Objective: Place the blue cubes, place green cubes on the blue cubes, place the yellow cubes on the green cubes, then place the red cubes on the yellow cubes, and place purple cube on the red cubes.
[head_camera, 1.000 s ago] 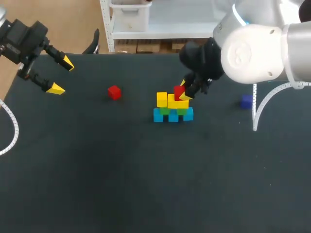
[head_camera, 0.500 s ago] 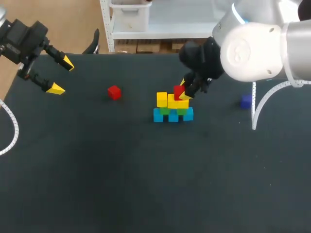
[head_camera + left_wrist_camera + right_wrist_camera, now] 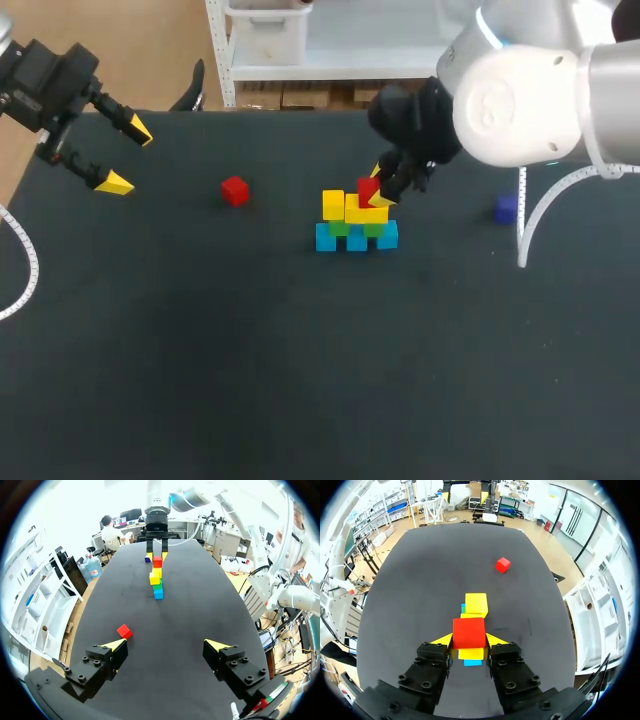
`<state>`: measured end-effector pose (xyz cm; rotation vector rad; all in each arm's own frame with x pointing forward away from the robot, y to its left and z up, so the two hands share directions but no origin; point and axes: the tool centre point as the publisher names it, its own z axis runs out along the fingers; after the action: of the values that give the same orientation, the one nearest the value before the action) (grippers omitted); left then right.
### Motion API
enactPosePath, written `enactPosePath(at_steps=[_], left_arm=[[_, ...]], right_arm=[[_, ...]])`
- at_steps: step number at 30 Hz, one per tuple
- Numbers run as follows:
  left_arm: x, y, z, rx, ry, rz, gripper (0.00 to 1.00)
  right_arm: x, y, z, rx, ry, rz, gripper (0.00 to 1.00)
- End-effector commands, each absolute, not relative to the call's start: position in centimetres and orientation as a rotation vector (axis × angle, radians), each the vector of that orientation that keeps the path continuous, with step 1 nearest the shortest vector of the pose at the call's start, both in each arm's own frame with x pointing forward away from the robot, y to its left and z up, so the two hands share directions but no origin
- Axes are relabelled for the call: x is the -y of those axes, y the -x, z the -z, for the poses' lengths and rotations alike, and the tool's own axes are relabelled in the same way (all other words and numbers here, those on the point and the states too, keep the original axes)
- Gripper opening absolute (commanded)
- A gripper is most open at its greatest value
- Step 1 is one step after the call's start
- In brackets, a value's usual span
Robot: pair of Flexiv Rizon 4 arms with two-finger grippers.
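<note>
On the black counter [image 3: 200, 350] a small pyramid of cubes stands a little right of the middle. Three blue cubes [image 3: 357, 241] form the bottom row, side by side with gaps between them. The green cubes [image 3: 340, 228] sit on them, and the yellow cubes [image 3: 333, 204] sit on the green layer, the left one standing a little higher than its neighbour. The right arm comes in from the right and hangs over this stack. The right gripper [image 3: 469, 640] has its fingers clamped on the held red cube [image 3: 469, 632], one yellow tip pressing each side. That cube sits directly over the right-hand yellow cube, either resting on it or just above; the views do not settle which. In the right wrist view, yellow and a sliver of blue show below the gripped cube, between the fingers. The loose red cube [image 3: 235, 190] lies on its own on the counter, well to the left of the stack. The purple cube [image 3: 507, 208] lies alone to the right of the stack, near the right arm's cable. The left gripper [image 3: 112, 155] hovers over the far left corner of the counter, fingers spread wide with nothing between them, well apart from every cube.
</note>
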<state>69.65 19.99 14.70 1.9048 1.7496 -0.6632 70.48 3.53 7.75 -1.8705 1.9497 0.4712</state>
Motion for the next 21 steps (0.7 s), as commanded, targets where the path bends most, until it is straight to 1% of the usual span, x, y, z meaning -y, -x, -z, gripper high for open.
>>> enactPosePath(at_steps=[1, 2, 5, 6, 7, 8, 9, 10, 12, 14, 15, 17, 19, 21], left_arm=[[-20.03, -69.79, -14.66, -1.747, -1.908, 0.664, 1.0], [-20.03, -69.79, -14.66, -1.747, -1.908, 0.664, 1.0], [-20.03, -69.79, -14.66, -1.747, -1.908, 0.664, 1.0], [-20.03, -69.79, -14.66, -1.747, -1.908, 0.664, 1.0], [-20.03, -69.79, -14.66, -1.747, -1.908, 0.664, 1.0], [-20.03, -69.79, -14.66, -1.747, -1.908, 0.664, 1.0], [-20.03, -69.79, -14.66, -1.747, -1.908, 0.664, 1.0], [-20.03, -69.79, -14.66, -1.747, -1.908, 0.664, 1.0], [-20.03, -69.79, -14.66, -1.747, -1.908, 0.664, 1.0], [-20.03, -69.79, -14.66, -1.747, -1.908, 0.664, 1.0], [-20.03, -69.79, -14.66, -1.747, -1.908, 0.664, 1.0], [-20.03, -69.79, -14.66, -1.747, -1.908, 0.664, 1.0], [-20.03, -69.79, -14.66, -1.747, -1.908, 0.664, 1.0], [-20.03, -69.79, -14.66, -1.747, -1.908, 0.664, 1.0]], right_arm=[[-3.53, -70.58, -7.72, -1.947, 1.871, -0.479, 0.38], [-3.53, -70.58, -7.72, -1.946, 1.871, -0.481, 0.44], [-3.52, -70.58, -7.72, -1.944, 1.87, -0.483, 0.48], [-3.51, -70.58, -7.72, -1.944, 1.87, -0.484, 0.53], [-3.5, -70.58, -7.72, -1.944, 1.87, -0.484, 0.69], [-3.48, -70.59, -7.71, -1.944, 1.87, -0.484, 0.73], [-3.48, -70.59, -7.71, -1.945, 1.87, -0.484, 0.75], [-3.47, -70.6, -7.71, -1.944, 1.871, -0.485, 0.85], [-3.47, -70.62, -7.71, -1.943, 1.871, -0.483, 0.89], [-3.48, -70.66, -7.71, -1.941, 1.873, -0.482, 0.96], [-3.5, -70.69, -7.72, -1.941, 1.873, -0.482, 0.97], [-3.58, -70.75, -7.73, -1.939, 1.873, -0.481, 0.95], [-3.72, -70.85, -7.71, -1.935, 1.875, -0.478, 1.0], [-3.83, -70.95, -7.7, -1.932, 1.876, -0.475, 1.0]])
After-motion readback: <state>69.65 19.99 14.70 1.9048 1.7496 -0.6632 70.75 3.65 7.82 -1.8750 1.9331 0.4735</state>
